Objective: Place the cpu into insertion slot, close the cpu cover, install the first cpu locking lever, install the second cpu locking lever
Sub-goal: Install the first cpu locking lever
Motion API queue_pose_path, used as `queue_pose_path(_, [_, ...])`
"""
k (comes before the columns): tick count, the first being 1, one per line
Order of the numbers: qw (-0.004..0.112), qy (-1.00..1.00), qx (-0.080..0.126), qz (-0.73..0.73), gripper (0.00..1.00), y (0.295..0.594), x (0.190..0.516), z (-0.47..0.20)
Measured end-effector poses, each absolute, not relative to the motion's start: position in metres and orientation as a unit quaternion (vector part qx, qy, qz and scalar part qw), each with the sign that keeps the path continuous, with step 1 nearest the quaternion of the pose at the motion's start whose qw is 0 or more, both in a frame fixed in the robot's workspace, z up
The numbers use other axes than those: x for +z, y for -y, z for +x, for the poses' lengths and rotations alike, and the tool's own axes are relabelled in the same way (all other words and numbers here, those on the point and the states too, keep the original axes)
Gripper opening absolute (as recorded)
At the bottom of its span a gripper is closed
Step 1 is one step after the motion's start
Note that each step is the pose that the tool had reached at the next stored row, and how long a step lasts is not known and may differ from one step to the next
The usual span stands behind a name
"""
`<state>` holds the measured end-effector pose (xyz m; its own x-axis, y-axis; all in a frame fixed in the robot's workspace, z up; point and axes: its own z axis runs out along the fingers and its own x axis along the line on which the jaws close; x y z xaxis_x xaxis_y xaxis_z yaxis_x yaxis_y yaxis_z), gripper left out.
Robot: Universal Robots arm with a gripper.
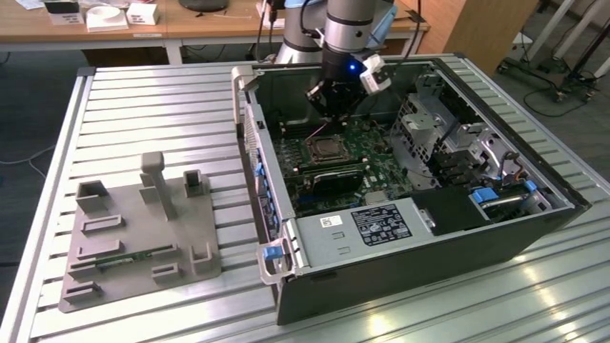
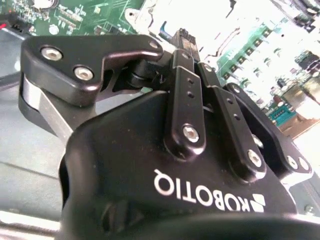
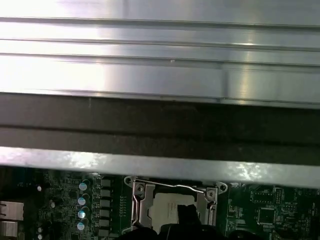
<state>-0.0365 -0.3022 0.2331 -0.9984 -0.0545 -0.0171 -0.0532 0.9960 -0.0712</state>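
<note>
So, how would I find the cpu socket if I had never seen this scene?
Start at the open computer case lying on the slatted metal table. Inside it is a green motherboard, and the cpu socket sits under the arm's pincer. Unlike the dark parts around it, it is a silvery square metal frame around a paler centre.

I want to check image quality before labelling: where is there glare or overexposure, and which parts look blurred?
In the second wrist view the motherboard behind the gripper is washed out to white, while the gripper body close to the lens is soft. In the first wrist view the ribbed metal table shows bright glare bands. In the exterior view reflections streak the table near the computer case.
</note>
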Motion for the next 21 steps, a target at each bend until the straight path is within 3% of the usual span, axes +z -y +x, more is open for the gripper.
queue_pose_path(21, [0.01, -0.999, -0.034, -0.028, 0.1, 0.302, 0.232, -0.062])
